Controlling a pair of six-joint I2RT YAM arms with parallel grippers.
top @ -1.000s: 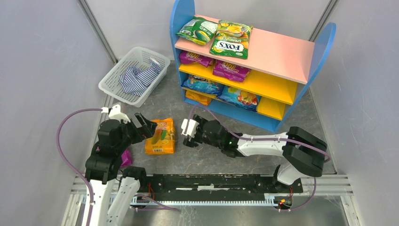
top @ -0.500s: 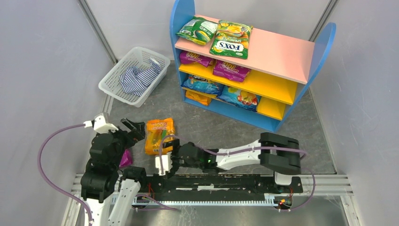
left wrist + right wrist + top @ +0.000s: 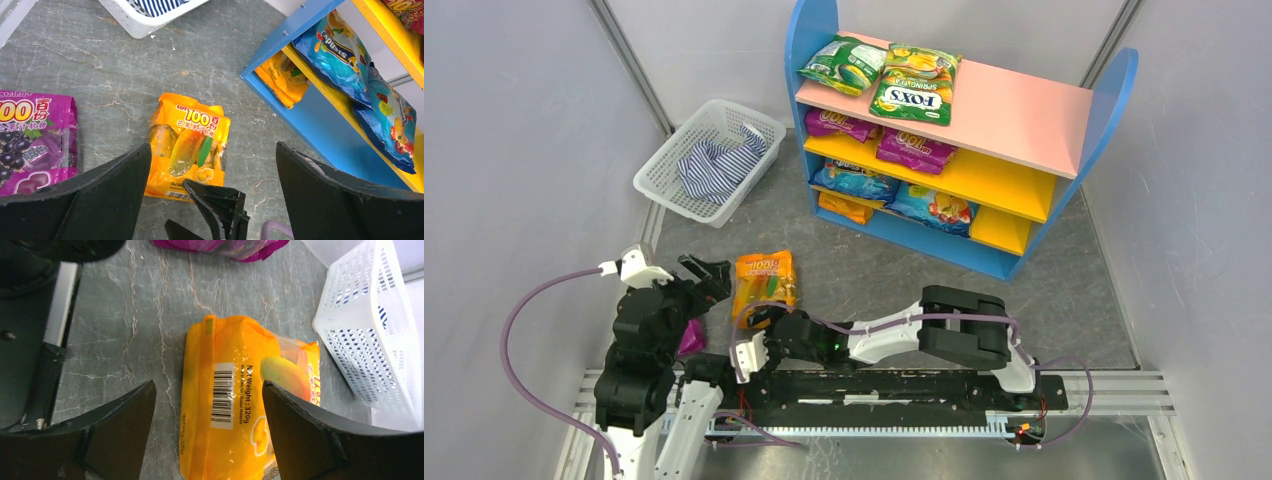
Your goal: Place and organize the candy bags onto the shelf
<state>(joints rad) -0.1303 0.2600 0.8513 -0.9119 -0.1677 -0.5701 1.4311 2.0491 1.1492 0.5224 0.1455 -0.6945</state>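
An orange candy bag (image 3: 764, 283) lies flat on the grey table between both arms. My left gripper (image 3: 709, 272) hovers open just left of it, and in the left wrist view the bag (image 3: 187, 145) shows between its wide fingers (image 3: 212, 150). My right gripper (image 3: 759, 325) stands open at the bag's near end, its jaws (image 3: 207, 385) on either side of the barcode end (image 3: 235, 400) without touching it. A purple candy bag (image 3: 692, 338) lies by the left arm. The shelf (image 3: 1024, 115) holds green, FOX'S, purple and blue bags on its boards.
A white mesh basket (image 3: 709, 160) with a striped cloth (image 3: 719, 165) stands at the back left, close to the shelf's blue side panel (image 3: 809, 30). The right arm stretches low along the near rail (image 3: 904, 385). Grey walls close in on both sides.
The right arm swung from in front of the shelf down toward the near edge, bringing its gripper to the orange bag's near end. The left gripper drew back to the left.
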